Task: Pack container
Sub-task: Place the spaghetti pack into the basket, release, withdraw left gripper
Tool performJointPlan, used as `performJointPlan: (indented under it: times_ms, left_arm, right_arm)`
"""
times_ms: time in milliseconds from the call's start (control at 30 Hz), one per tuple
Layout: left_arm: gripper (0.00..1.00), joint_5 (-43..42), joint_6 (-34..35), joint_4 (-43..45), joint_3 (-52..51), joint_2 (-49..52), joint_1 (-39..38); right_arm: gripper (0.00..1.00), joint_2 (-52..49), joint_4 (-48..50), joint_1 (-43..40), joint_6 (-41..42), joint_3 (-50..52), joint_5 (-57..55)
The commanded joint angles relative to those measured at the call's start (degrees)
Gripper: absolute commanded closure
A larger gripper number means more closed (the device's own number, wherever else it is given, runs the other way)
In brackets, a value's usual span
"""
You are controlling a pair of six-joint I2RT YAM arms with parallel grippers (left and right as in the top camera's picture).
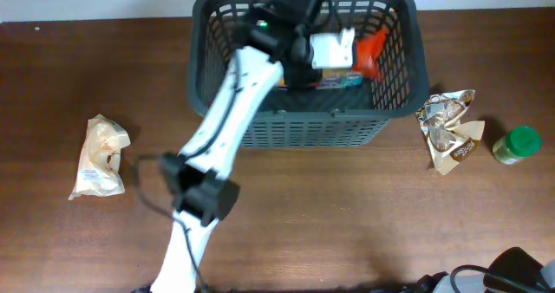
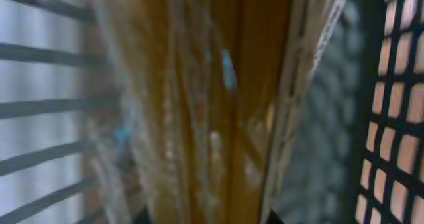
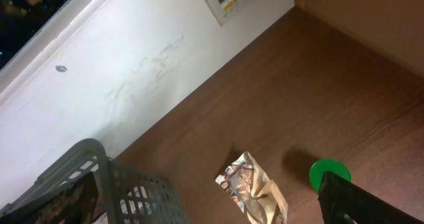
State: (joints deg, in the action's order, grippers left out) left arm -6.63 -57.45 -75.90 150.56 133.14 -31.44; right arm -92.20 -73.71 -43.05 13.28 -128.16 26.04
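Item, container [image 1: 329, 128]: far centre of the table [image 1: 104, 59], long axis left to right. The left gripper [image 1: 303, 55] is down inside it between lattice walls. A blurred yellowish packet [image 2: 218, 105] sits so close to the lens that the jaws cannot be read as clamped or released. Item, right gripper [image 3: 344, 196]: at the near right edge, jaws wide open, the nearer arm for the snack packet [image 1: 447, 128] and green-capped jar [image 1: 518, 144] just right of the container. The paper bag [image 1: 100, 154] lies well left, on the left arm's side.
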Motion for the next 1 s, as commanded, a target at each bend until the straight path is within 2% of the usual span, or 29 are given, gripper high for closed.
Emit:
performJointPlan:
  times_ms: [0,133,167,200,267,300,333,467,500,700,800,967]
  left_arm:
    - [0.98,0.39,1.09,-1.49,0.48,5.27,-0.04]
    - [0.98,0.46,1.53,-1.66,0.48,8.79,-0.07]
    - [0.98,0.94,3.78,-1.33,0.48,9.20,-0.07]
    - [0.91,1.62,5.97,-1.09,0.48,9.20,-0.07]
    - [0.51,2.89,9.75,-1.22,0.96,9.09,-0.07]
    - [0.06,4.00,12.39,-1.42,1.46,9.01,-0.07]
    - [0.01,6.03,16.20,-2.36,2.51,8.79,-0.07]
    - [0.01,13.53,19.45,-8.70,8.13,6.25,0.02]
    - [0.01,16.50,22.34,-9.31,10.14,3.82,0.31]
    - [0.01,16.98,33.59,-9.44,16.61,-11.13,4.94]
    - [0.01,16.96,39.15,-9.86,16.85,-19.89,11.87]
    - [0.01,16.92,41.92,-16.02,16.81,-25.03,26.99]
  right_arm:
    - [0.01,-0.26,-0.04,-0.11,-0.33,-0.37,0.09]
    - [0.01,-0.26,-0.04,-0.11,-0.33,-0.37,0.11]
    - [0.01,-0.26,-0.04,-0.11,-0.33,-0.37,0.09]
    - [0.01,-0.26,-0.04,-0.11,-0.33,-0.37,0.11]
    - [0.01,-0.26,-0.04,-0.11,-0.33,-0.37,0.09]
    - [0.01,-0.26,-0.04,-0.11,-0.33,-0.37,0.09]
    - [0.01,-0.26,-0.04,-0.11,-0.33,-0.37,0.11]
    - [0.01,-0.26,-0.04,-0.11,-0.33,-0.37,0.09]
    - [0.01,-0.26,-0.04,-0.11,-0.33,-0.37,0.09]
    - [0.01,-0.26,-0.04,-0.11,-0.33,-0.37,0.09]
    - [0.01,-0.26,-0.04,-0.11,-0.33,-0.37,0.09]
    - [0.01,-0.26,-0.04,-0.11,-0.33,-0.37,0.09]
